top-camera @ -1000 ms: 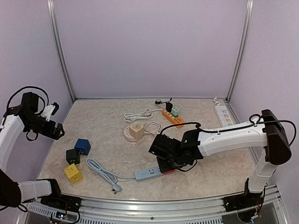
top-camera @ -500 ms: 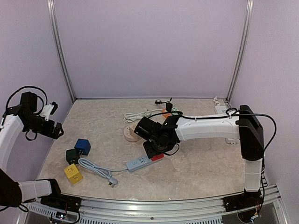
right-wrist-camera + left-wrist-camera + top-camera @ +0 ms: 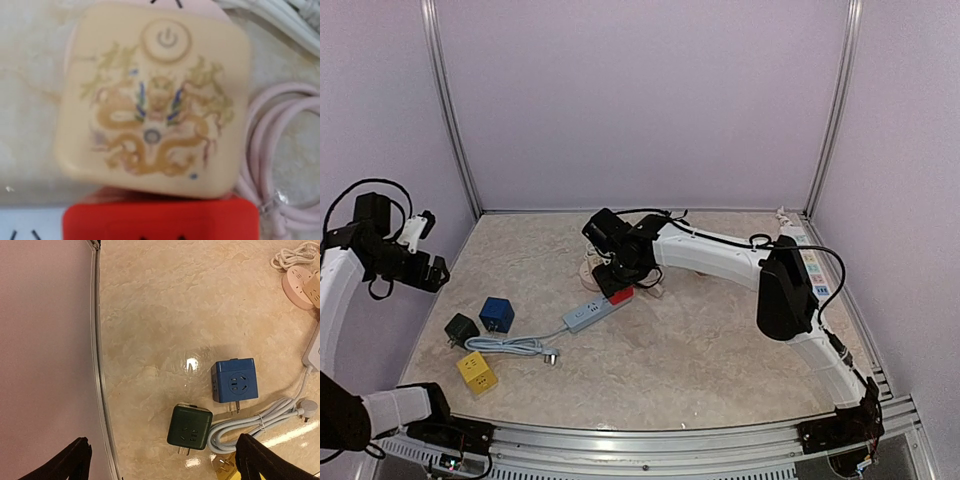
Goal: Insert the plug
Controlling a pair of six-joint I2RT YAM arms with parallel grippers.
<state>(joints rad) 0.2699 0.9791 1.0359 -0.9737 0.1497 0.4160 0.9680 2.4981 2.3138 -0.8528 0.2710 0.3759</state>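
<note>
Beige marbled tabletop point(image 3: 720, 350) fills the lower middle of the top view. The left arm point(image 3: 338, 275) is bent up against the left wall, its left tool point(image 3: 432, 268) held high above the surface and well apart from everything. The right arm point(image 3: 720, 255) reaches far across from its base at the near right, elbow raised and forearm stretched leftwards. Its right tool point(image 3: 617, 272) is low over the red block point(image 3: 622, 295) at the far end of the grey power strip point(image 3: 588, 314). Whether that tool grips anything cannot be told here. The strip's cable point(image 3: 510, 345) is coiled, and its plug point(image 3: 550, 355) lies loose on the tabletop, near the yellow cube point(image 3: 475, 372). A blue cube point(image 3: 497, 313) and a dark green cube point(image 3: 460, 328) sit nearby.

The left wrist view looks down at a slant. The left tool's dark fingers point(image 3: 67, 465) are spread wide and hold nothing. Below them are the green cube, the blue cube, the bundled cable and the plug. A pink round socket point(image 3: 299, 281) sits at the top right corner.

The right wrist view is very close. A cream cube point(image 3: 155, 100) with a dragon print and a power symbol fills it, the red block touching its lower edge. A pink cord point(image 3: 280, 150) loops at the right. No fingers show.
</note>
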